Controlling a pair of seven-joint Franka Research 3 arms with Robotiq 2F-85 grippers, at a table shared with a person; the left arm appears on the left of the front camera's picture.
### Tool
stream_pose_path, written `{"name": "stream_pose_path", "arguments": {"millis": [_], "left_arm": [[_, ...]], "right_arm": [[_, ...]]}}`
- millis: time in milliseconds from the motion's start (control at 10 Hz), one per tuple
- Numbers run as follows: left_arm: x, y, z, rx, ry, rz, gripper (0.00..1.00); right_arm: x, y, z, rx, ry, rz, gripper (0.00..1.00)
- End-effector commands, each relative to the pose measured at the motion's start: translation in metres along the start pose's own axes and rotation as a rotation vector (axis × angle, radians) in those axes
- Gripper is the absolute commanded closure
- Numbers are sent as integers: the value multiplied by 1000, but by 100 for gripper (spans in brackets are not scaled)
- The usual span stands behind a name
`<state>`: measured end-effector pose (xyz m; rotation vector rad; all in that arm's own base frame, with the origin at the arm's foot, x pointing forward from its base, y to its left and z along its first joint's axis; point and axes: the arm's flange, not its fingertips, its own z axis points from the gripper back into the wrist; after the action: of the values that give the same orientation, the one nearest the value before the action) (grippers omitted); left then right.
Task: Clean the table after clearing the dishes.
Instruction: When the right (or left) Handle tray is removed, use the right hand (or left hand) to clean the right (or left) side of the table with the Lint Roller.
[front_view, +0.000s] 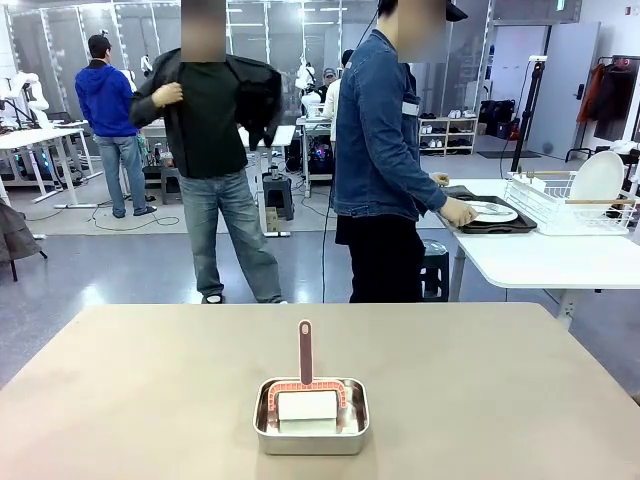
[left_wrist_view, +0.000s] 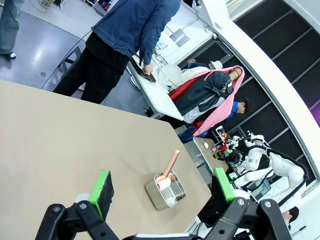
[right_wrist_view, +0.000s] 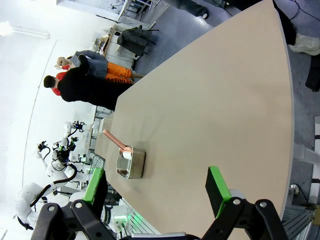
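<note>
The table (front_view: 150, 400) stretched out below and ahead of the left gripper (left_wrist_view: 161, 180) and the right gripper (right_wrist_view: 155, 182). Its top was bare apart from one pan, so the clearing step looked done and the wiping not yet begun.

A person (front_view: 378, 130) in a denim jacket stood beyond the table's far edge, well away from both grippers and turned toward a white side table (front_view: 540, 260). That table stood farther off on the right gripper's side and carried a wire rack (front_view: 560, 200). It seemed to serve as the drop-off point.

The dishes (front_view: 492, 211) were there, out of either gripper's reach. A white plate lay on a dark tray (front_view: 510, 226), with the person's hand (front_view: 458, 212) at its rim, likely settling it in place.

The pan (front_view: 311, 420) sat on the table between the two arms. In each wrist view it lay ahead of the fingers and near the gap between them, probably set within easy reach of both. A brush (front_view: 305, 352) leaned in it, its pink handle rising clear of the rim where a gripper could pinch it. The brush's white head (front_view: 307, 407) lay inside.

Both grippers hung above the table with jaws spread fully wide and nothing held. They were apart from the pan and looked ready to reach for a tool.
</note>
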<state>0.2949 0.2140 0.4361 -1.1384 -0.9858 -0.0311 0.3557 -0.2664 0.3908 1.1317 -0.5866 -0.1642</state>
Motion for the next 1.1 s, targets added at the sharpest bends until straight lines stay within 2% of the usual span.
{"name": "stream_pose_path", "arguments": {"millis": [0, 700, 800, 1000], "left_arm": [[0, -2, 4, -11, 1, 14, 0], [0, -2, 4, -11, 1, 14, 0], [0, -2, 4, -11, 1, 14, 0], [0, -2, 4, -11, 1, 14, 0]], "right_arm": [[0, 3, 1, 5, -3, 6, 0], [0, 0, 0, 0, 0, 0, 0], [12, 39, -13, -39, 84, 144, 0], [24, 111, -83, -180, 293, 388, 0]]}}
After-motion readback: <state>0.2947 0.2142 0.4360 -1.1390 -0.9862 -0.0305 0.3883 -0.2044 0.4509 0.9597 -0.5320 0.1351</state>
